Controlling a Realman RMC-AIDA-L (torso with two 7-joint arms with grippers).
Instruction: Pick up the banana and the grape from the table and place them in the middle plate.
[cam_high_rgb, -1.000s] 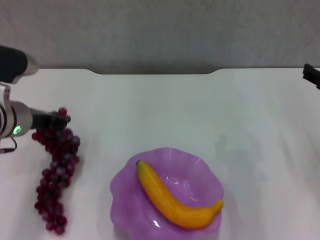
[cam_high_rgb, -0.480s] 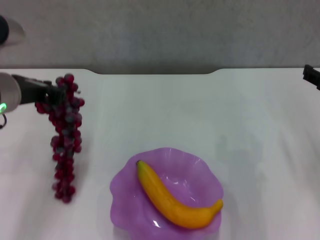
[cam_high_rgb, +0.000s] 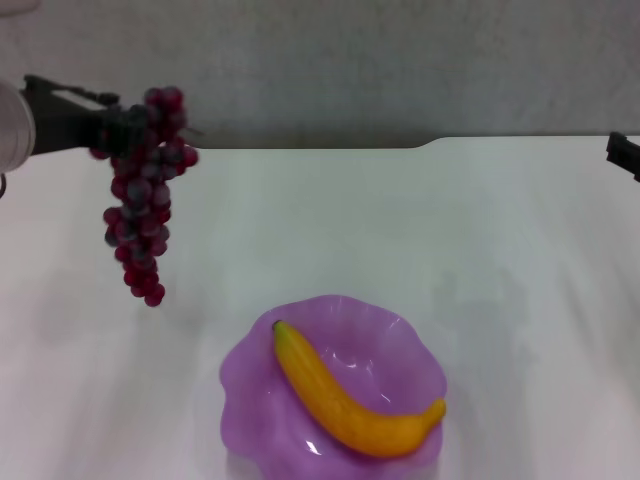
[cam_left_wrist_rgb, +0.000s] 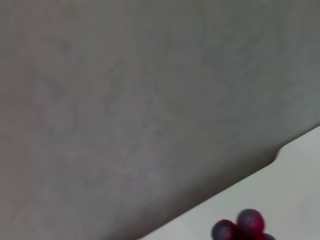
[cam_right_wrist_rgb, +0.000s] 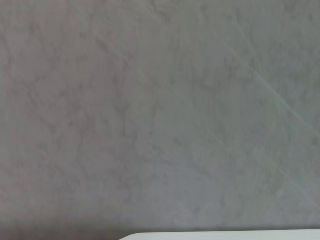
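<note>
My left gripper (cam_high_rgb: 118, 128) is shut on the top of the grape bunch (cam_high_rgb: 142, 200), which hangs free in the air above the far left of the white table (cam_high_rgb: 520, 260). A few grapes (cam_left_wrist_rgb: 239, 228) show in the left wrist view. The yellow banana (cam_high_rgb: 345, 395) lies across the purple scalloped middle plate (cam_high_rgb: 250, 380) at the table's front centre. The bunch is to the left of the plate and well above it. My right gripper (cam_high_rgb: 624, 153) is parked at the far right edge, only its dark tip showing.
A grey wall stands behind the table's far edge, which has a shallow notch (cam_high_rgb: 300, 147). The right wrist view shows only the wall and a sliver of table edge (cam_right_wrist_rgb: 220, 235).
My left gripper has lifted the grape bunch off the table and raised it; the bunch now hangs clear of the surface, shifted slightly right. The banana, plate and right arm have not moved.
</note>
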